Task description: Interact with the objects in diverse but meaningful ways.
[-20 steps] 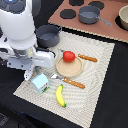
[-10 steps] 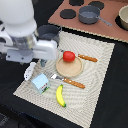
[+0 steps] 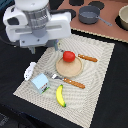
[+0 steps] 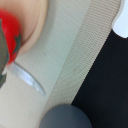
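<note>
A Franka Panda arm (image 3: pixel 37 22) looms over the far-left part of a striped beige placemat (image 3: pixel 97 65), its white body now closer to the exterior camera and filling more of the view than half a second ago. The gripper shows beneath the arm's housing, and its jaws stand wide open.

At the mat's centre a red tomato (image 3: pixel 69 56) sits on a round tan plate (image 3: pixel 70 67). A wooden-handled knife (image 3: pixel 86 58) lies at the plate's 2 o'clock, and a wooden-handled fork (image 3: pixel 69 81) lies at its 6 o'clock. A yellow banana (image 3: pixel 60 95) rests at 7 o'clock from the plate, near the mat's front edge. A pale blue-white carton (image 3: pixel 40 82) stands at 8 o'clock, with a small white bottle (image 3: pixel 29 70) just beside it at the mat's border. None of these has shifted.

At 12 o'clock, off the mat, a grey pot (image 3: pixel 90 15) sits on a brown board (image 3: pixel 112 31).

The wrist view shows the tomato (image 4: pixel 12 30), the plate's pale rim (image 4: pixel 37 20) and the knife's metal tip (image 4: pixel 27 80), all blurred.
</note>
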Robot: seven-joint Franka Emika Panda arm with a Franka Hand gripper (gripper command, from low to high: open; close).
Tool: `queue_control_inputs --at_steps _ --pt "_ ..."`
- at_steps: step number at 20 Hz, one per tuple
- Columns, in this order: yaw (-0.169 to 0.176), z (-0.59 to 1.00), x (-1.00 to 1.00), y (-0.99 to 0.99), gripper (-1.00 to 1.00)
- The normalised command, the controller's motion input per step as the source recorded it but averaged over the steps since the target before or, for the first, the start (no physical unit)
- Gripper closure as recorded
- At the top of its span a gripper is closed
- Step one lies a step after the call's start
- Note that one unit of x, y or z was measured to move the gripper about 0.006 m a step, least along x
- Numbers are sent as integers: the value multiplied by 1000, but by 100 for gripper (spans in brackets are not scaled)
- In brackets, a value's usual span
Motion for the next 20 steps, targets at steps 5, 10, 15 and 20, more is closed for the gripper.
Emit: queue_control_inputs --at_steps 5,10,15,20 --pt "108 437 625 277 -100" --pt "123 369 601 279 -100" --pt "146 241 565 243 -100" --pt "145 231 552 196 -100"
